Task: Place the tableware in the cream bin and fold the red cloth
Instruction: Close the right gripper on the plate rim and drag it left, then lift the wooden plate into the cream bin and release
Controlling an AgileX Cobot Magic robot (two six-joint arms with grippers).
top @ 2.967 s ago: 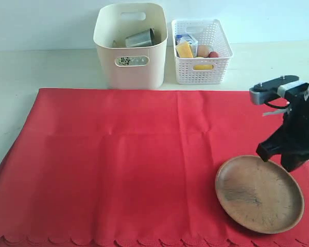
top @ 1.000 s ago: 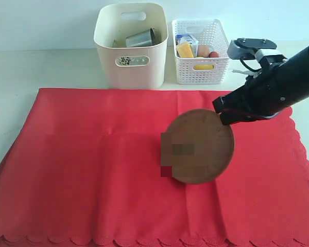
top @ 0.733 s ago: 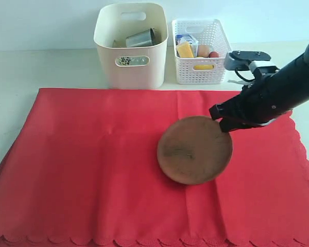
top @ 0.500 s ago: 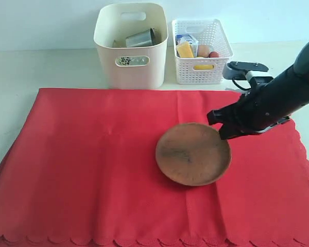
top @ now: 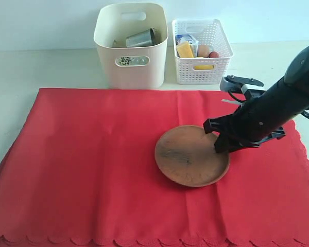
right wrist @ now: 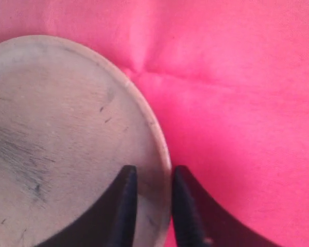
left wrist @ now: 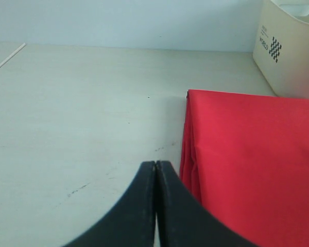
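Note:
The round brown wooden plate (top: pixel 190 162) lies flat near the middle of the red cloth (top: pixel 92 154), right of centre. My right gripper (top: pixel 216 140) is at the plate's right rim. In the right wrist view its jaws (right wrist: pixel 154 170) stand apart astride the rim of the plate (right wrist: pixel 67 128), one finger inside and one outside over the cloth (right wrist: pixel 237 103). The cream bin (top: pixel 130 69) stands behind the cloth with a steel cup (top: pixel 140 38) inside. My left gripper (left wrist: pixel 156 163) is shut and empty over bare table, beside the cloth's edge (left wrist: pixel 247 154).
A white lattice basket (top: pixel 201 72) with food items stands right of the cream bin. The cloth covers most of the table. In the left wrist view the cream bin's corner (left wrist: pixel 293 46) shows beyond the cloth, and pale table stretches beside it.
The right arm carried the plate from the cloth's front right toward the middle, lowered it from tilted to flat, and its jaws have parted on the rim.

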